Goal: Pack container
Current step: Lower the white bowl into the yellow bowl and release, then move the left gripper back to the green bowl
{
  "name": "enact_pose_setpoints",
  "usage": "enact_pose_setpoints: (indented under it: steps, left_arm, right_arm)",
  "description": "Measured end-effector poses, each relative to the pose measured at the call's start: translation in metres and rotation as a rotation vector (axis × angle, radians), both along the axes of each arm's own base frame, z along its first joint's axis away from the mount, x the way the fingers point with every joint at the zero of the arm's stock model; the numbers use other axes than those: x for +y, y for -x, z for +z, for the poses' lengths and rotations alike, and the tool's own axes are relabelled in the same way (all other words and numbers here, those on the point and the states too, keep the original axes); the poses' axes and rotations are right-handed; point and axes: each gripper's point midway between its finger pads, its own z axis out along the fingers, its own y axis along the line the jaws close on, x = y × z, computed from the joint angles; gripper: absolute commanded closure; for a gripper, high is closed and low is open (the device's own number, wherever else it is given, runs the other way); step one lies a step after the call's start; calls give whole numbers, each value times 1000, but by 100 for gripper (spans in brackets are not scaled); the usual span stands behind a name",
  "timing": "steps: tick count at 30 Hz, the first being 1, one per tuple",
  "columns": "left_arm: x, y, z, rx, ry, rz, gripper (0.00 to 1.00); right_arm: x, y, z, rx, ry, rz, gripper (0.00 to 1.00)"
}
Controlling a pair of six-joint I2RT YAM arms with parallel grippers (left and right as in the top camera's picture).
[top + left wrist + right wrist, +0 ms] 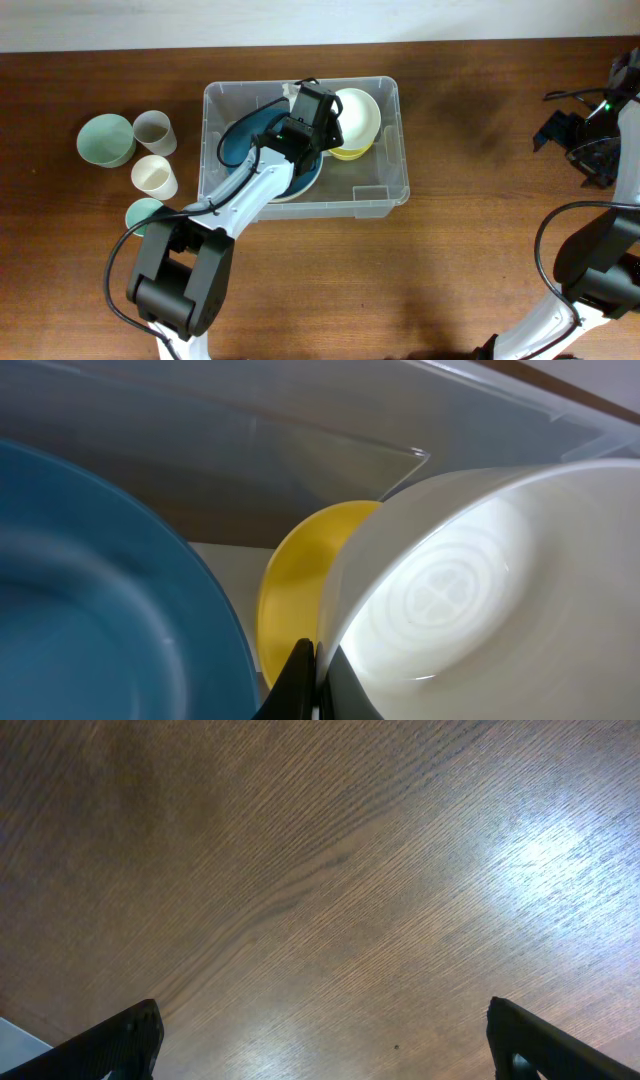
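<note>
Inside the container (401, 150), left jaws pinch the cream bowl (358, 115); right jaws wide over table (470, 250).

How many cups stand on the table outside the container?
3, all left of the container: a grey cup, a cream cup nearer the robot, and a green cup partly under the left arm. The arm may hide more.

You'll see the container (402, 150) at centre frame, with a blue plate (243, 142) in its left half and a cream bowl (360, 115) over a yellow bowl (350, 154) in its right. Your left arm (250, 192) reaches in from the lower left. A green bowl (105, 139) and three cups (155, 176) stand at left.
</note>
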Motion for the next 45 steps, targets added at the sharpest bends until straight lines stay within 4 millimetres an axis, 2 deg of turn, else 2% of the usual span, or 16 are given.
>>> enact_pose_setpoints:
  steps: [6,12,23,25,30,31,34,35,37,38,39,41,43,45]
  left_arm:
    - [0,1,-2,6,-3,0,99]
    - [1,2,-16,35,-19,0,98]
    - [1,2,-19,39,-25,-4,73]
    - [1,2,-19,38,-26,-4,71]
    - [0,0,-16,23,-20,-7,55]
    - [-1,-2,-15,17,-16,-6,49]
    - [-1,-3,-13,10,-19,-12,23]
    - [-1,-4,-12,6,-27,-24,18]
    - [1,-7,-4,2,-44,-42,13]
    - [3,-11,4,-2,-53,-48,4]
    - [6,-15,13,-8,-64,-53,1]
    - [16,-24,33,-17,-76,-44,0]
    - [37,-34,60,-30,-87,-10,1]
    - [70,-39,90,-32,-101,49,1]
  right_arm:
    - [0,0,0,0,0,0,1]
    - [0,0,0,0,0,0,1]
    - [0,0,0,0,0,0,1]
    - [0,0,0,0,0,0,1]
    - [0,0,0,0,0,0,1]
    - [0,0,0,0,0,0,1]
    - [0,0,0,0,0,0,1]
    - [0,0,0,0,0,0,1]
    - [0,0,0,0,0,0,1]
    - [0,0,0,0,0,0,1]
    - [0,0,0,0,0,0,1]
    - [0,0,0,0,0,0,1]
    - [0,0,0,0,0,0,1]
    - [0,0,0,0,0,0,1]
